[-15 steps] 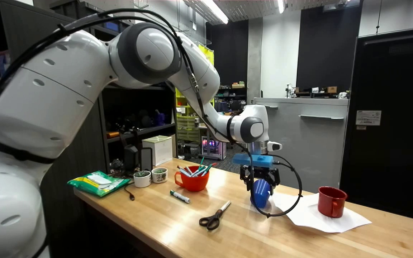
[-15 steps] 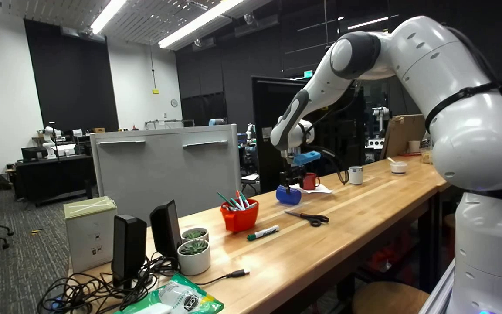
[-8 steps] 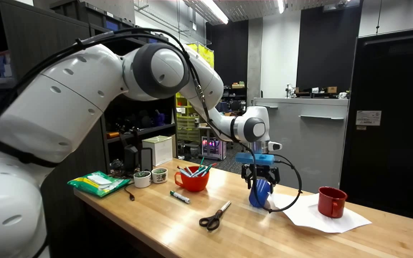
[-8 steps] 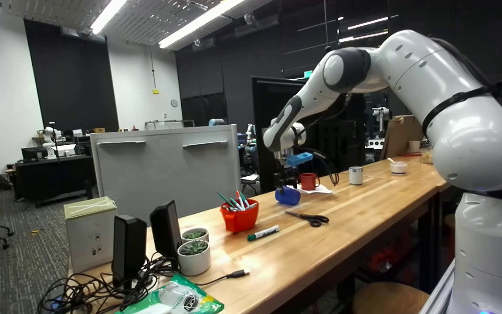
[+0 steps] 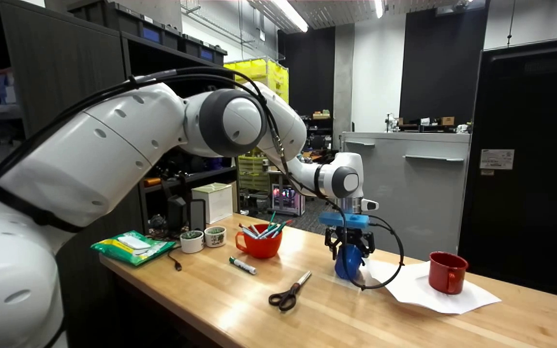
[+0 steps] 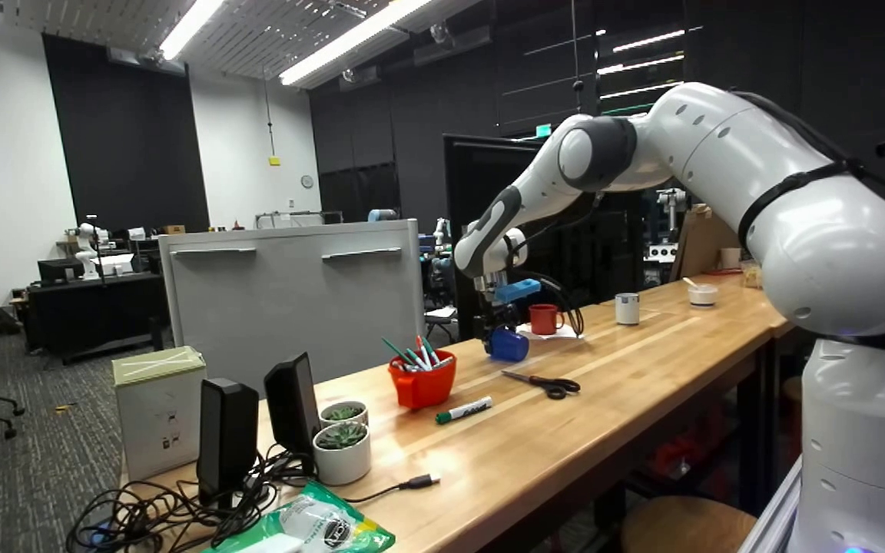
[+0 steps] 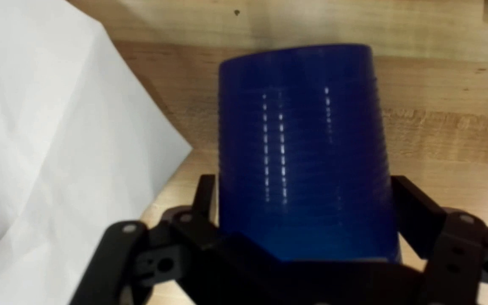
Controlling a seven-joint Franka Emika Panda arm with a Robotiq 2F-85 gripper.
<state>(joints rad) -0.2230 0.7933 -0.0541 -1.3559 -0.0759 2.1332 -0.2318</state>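
Observation:
A blue ribbed cup point(image 7: 303, 127) lies tipped on its side on the wooden table, seen from above in the wrist view. My gripper point(image 7: 303, 190) stands open around it, one finger on each side. A thin strip of table shows between the left finger point(image 7: 203, 195) and the cup; the right finger point(image 7: 417, 216) looks very close to the cup's wall, and whether it touches I cannot tell. The gripper's dark body hides the cup's lower end. In both exterior views the gripper point(image 5: 350, 255) is low over the blue cup point(image 6: 509, 347).
Beside the cup lies white paper point(image 7: 79, 148), with a red mug point(image 5: 445, 273) standing on it. Scissors point(image 5: 285, 297), a green-capped marker point(image 5: 242, 265) and an orange-red cup point(image 5: 261, 247) of pens are nearby. My cable point(image 5: 399, 251) loops beside the gripper.
The arm has come down, bringing the gripper lower over the blue cup, with the fingers now farther down along its sides. The cup has shifted and turned slightly. Other objects have stayed put.

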